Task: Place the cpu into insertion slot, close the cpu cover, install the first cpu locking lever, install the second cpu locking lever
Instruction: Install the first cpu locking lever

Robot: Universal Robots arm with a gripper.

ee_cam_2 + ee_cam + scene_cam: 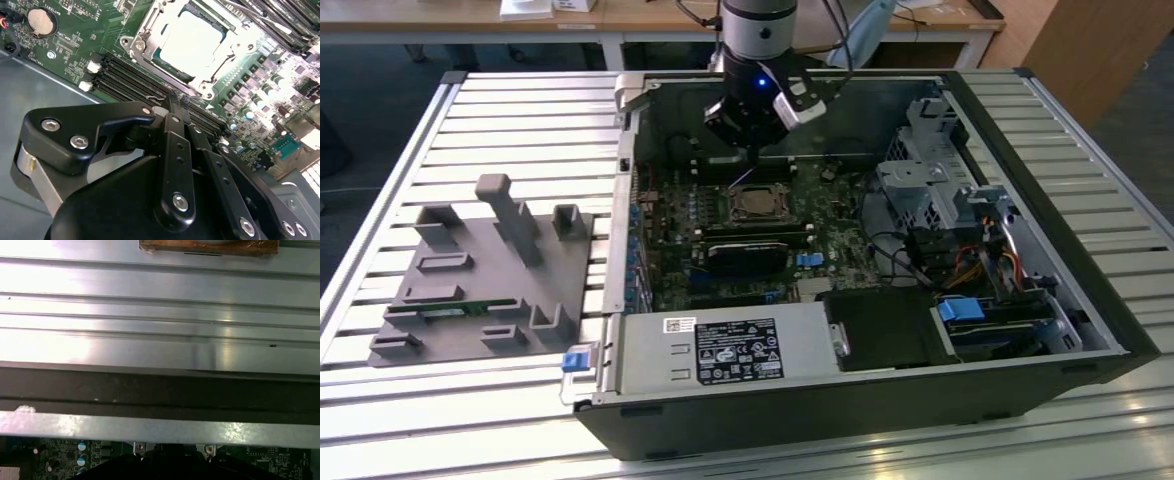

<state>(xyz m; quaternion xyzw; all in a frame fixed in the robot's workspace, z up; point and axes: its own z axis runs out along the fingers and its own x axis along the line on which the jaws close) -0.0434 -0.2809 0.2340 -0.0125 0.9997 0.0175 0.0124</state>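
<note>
Silver square cpu (197, 42) under metal-framed cpu cover (150, 37)

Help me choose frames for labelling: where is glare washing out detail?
In the second wrist view, the cpu top is blown out near white inside the cpu cover; in the first wrist view, bright reflections streak the metal table slats; in the exterior view, the table slats at left and front are near white.
</note>
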